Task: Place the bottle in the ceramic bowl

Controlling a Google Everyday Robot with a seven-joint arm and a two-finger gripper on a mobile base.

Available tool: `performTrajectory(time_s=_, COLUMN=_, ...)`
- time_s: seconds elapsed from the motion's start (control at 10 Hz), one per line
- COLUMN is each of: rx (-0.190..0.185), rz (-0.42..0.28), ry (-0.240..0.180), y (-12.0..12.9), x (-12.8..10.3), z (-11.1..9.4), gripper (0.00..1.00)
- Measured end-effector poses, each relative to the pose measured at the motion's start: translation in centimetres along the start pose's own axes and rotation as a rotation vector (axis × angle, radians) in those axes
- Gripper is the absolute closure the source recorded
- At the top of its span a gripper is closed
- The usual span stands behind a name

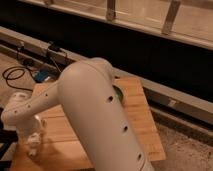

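1. The gripper (33, 139) hangs over the near left of the wooden board (142, 125).
2. The bottle (31, 148) seems right at it; I cannot tell if it is gripped.
3. The ceramic bowl (119, 93) peeks out behind the white arm (100, 120), farther right.

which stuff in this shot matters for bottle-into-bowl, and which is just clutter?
Job:
- ceramic bowl, mostly hidden behind the arm
- gripper, low over the board's left end
- bottle: blurry, right at the gripper fingers

Lying about:
- black cables on the floor
- blue object beside them
- wooden board, only the work surface
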State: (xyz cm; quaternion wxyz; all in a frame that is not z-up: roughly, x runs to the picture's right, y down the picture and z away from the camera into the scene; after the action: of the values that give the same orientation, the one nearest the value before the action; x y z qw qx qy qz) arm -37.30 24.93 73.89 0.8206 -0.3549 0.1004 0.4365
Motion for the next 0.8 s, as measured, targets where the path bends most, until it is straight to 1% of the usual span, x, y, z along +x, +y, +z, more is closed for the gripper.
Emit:
performTrajectory(time_s=0.2, rx=-0.006, rz=0.001, ry=0.014, y=-0.1, x=-0.1, z=0.7, gripper=0.35)
performTrajectory(time_s=0.4, rx=-0.017, rz=0.002, ry=0.037, y=-0.4, x=-0.6, z=2.4, gripper=0.35)
performTrajectory(time_s=0.5, rx=-0.020, rz=-0.001, ry=0.057, y=-0.6, x=-0.8, z=3.6, gripper=0.35)
performTrajectory(time_s=0.6, rx=-0.023, rz=-0.002, ry=0.072, y=-0.7, x=-0.9, z=4.3, gripper=0.35)
performTrajectory(time_s=0.7, rx=-0.025, rz=-0.001, ry=0.079, y=-0.8, x=-1.0, z=4.4, gripper=0.39)
performTrajectory(time_s=0.8, rx=-0.022, rz=-0.003, ry=0.086, y=-0.8, x=-1.0, z=4.5, gripper=0.47)
